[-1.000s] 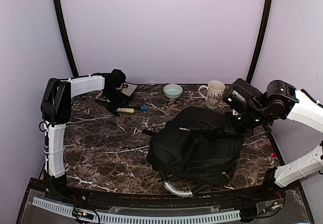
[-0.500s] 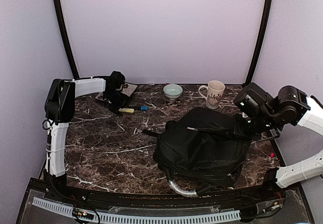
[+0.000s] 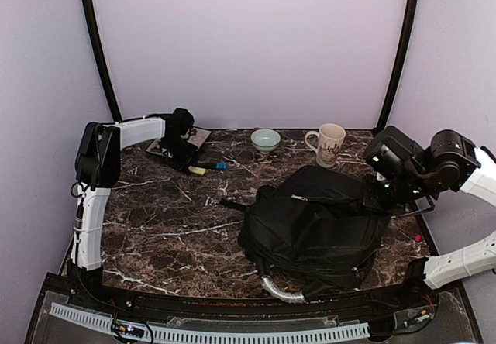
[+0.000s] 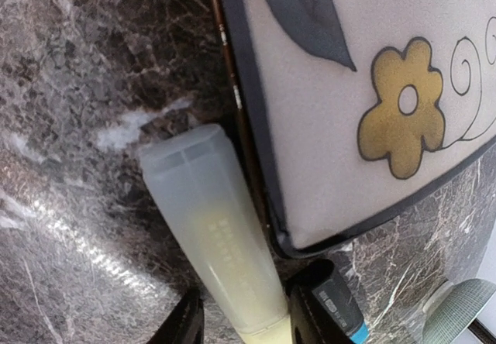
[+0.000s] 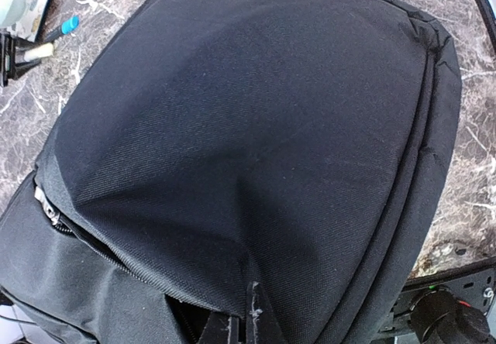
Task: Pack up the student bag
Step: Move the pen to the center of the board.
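while the right pincer [image 5: 241, 322] grips its fabric — student bag [image 5: 232, 127] lies directly below.

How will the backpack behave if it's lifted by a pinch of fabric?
Probably floppy: the backpack creases and tents toward the right pincer pinching its fabric. Likely it sags rather than rising whole, since it lies slumped on the table. The woven cloth looks grippy, so slipping seems unlikely.

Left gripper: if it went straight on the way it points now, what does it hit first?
The pale yellow highlighter: it lies on the marble table right between the left gripper's fingers, beside the floral notebook. Likely the table next; depth is unclear.
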`<state>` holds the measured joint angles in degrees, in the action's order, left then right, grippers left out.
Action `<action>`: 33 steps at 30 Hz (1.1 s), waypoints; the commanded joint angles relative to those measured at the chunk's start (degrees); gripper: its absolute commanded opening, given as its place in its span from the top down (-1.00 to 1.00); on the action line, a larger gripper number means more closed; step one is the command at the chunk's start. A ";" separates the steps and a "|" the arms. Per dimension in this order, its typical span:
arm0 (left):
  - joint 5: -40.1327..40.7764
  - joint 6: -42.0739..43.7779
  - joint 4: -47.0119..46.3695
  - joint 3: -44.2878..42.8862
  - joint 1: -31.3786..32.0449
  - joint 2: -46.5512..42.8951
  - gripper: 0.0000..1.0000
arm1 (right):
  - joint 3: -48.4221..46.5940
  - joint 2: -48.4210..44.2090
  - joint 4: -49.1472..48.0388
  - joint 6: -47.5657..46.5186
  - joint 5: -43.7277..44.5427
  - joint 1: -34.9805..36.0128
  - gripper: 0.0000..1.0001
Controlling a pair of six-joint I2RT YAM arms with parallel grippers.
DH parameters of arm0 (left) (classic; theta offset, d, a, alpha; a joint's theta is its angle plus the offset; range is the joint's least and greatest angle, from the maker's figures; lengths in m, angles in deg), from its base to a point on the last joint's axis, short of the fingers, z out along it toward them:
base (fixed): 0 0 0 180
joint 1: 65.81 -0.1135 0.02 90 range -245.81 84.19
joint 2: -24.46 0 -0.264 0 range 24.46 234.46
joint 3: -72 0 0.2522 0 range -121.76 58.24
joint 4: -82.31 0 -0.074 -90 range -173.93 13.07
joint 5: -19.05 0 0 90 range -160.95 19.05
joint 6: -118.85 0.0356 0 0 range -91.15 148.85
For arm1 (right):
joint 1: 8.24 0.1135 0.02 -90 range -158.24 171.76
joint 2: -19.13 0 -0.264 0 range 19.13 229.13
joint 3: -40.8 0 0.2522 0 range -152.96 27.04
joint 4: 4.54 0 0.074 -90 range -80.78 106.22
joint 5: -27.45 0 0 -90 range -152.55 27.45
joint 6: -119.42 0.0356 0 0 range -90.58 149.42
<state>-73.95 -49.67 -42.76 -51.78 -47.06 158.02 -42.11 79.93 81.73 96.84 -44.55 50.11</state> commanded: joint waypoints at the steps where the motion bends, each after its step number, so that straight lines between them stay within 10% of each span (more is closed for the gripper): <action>1: -1.73 3.19 7.77 1.49 0.11 -0.32 0.22 | -0.57 -4.49 0.93 4.65 1.37 -0.43 1.00; 16: -0.89 15.42 1.28 27.90 3.53 -18.44 0.60 | 4.12 -6.83 -2.07 2.71 0.97 -0.43 1.00; 33: -0.93 43.64 -6.98 33.27 7.14 -28.40 0.25 | 4.87 -6.37 -4.90 1.90 0.21 -0.43 1.00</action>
<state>-75.00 -14.76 -48.49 -20.06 -41.16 133.34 -36.66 74.74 80.72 97.98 -46.06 50.04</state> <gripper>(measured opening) 0.354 0.015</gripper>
